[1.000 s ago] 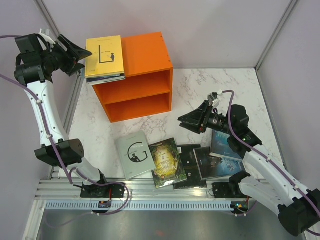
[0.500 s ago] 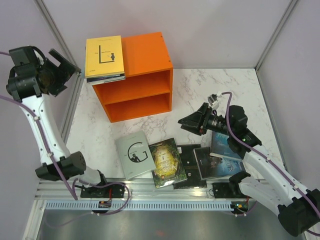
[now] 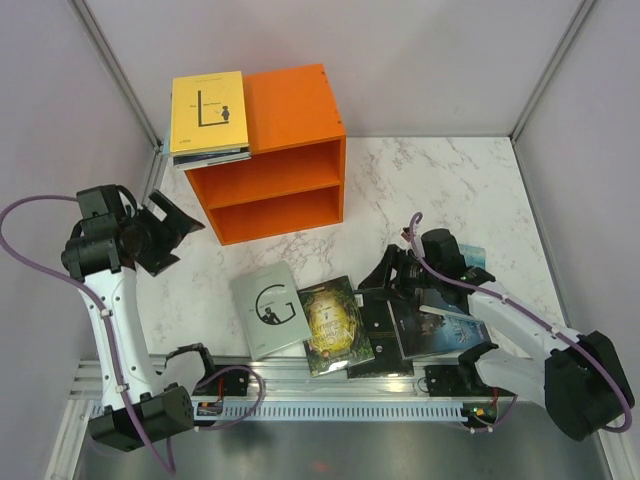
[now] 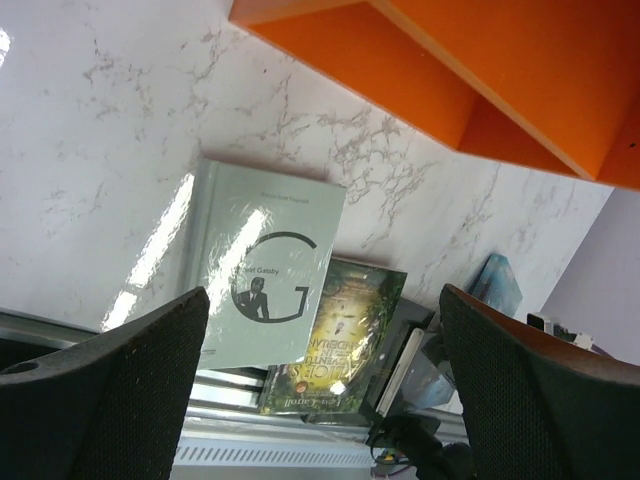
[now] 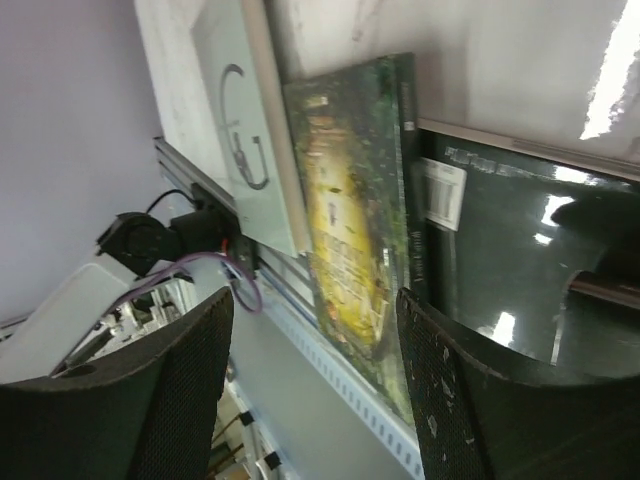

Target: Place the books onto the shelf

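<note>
- The left hand is wide open. It holds nothing and touches nothing. Its two fingers are far apart in the air.
- The right hand is open too, and nothing is between its fingers. It hangs low over the black book and the green-gold book. It doesn't touch them.
- The left arm stands tall at the left side of the table. It bends at the top, and its hand points down and across at the G book.
- The right arm lies low and reaches to the left, with its hand tipped down at the books.
- The shelf is a bright orange box at the back of the table. It has smooth flat sides and two open holes, one above the other, with a board between them.
- The yellow book lies flat on top of the shelf at its left end. It sits on a small pile of other books and sticks out over the edge.
- The G book is grey-white and lies flat near the metal rail. The green-gold book is just beside it, then comes the black book, then a dark blue book.
- A light blue book peeks out behind the right arm.
- The book covers are thin and shiny, and light glints off them.
- The table is white with grey veins, like marble.
- The fingers are black and wide with rough dotted pads.
</note>
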Controlling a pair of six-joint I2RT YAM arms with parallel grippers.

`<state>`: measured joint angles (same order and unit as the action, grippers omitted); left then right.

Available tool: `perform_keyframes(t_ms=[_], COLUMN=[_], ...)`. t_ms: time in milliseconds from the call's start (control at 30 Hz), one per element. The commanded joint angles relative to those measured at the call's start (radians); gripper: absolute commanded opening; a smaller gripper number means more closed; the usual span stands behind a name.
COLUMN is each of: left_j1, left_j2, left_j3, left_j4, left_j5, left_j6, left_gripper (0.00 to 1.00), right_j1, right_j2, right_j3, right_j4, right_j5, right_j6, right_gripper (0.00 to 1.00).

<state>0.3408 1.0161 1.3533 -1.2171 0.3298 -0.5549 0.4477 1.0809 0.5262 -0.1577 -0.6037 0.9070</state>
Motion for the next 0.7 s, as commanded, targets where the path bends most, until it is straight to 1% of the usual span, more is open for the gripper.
perform_keyframes(t_ms=[0,67,100,267,400,433,467,667], left_j1=[-0.011,-0.014,-0.014,-0.014,-0.016,-0.017,-0.017,-0.017], left_j2=[-0.062,-0.071,-0.077,-0.080,-0.079,-0.082,-0.082,-0.093], left_j3=[-0.055,-0.083,-0.089,-0.089,-0.092,-0.095,-0.101,-0.134], left_j4=[0.050,0.050,0.051,0.050,0.053,0.054,0.056,0.073], left_j5=[0.049,0.052,0.061,0.069,0.078,0.078,0.078,0.087], left_j6=[-0.017,-0.017,-0.019,-0.020,-0.025,-0.027,-0.028,-0.045], left_gripper=[0.97,0.96,0.95,0.94,0.94,0.93,0.93,0.93], right_j1=[-0.003,-0.001,-0.001,0.000,0.006,0.011,0.016,0.083], right_j2=[0.027,0.042,0.045,0.080,0.103,0.117,0.125,0.217], right_j3=[-0.053,-0.086,-0.129,-0.258,-0.385,-0.402,-0.417,-0.443], right_j4=[0.000,0.047,0.073,0.277,0.470,0.512,0.590,0.722], right_j5=[0.032,0.025,0.009,-0.036,-0.076,-0.090,-0.091,-0.070], right_j6=[-0.114,-0.112,-0.108,-0.057,0.047,0.070,0.084,0.118], right_gripper=[0.70,0.70,0.70,0.71,0.71,0.72,0.72,0.73])
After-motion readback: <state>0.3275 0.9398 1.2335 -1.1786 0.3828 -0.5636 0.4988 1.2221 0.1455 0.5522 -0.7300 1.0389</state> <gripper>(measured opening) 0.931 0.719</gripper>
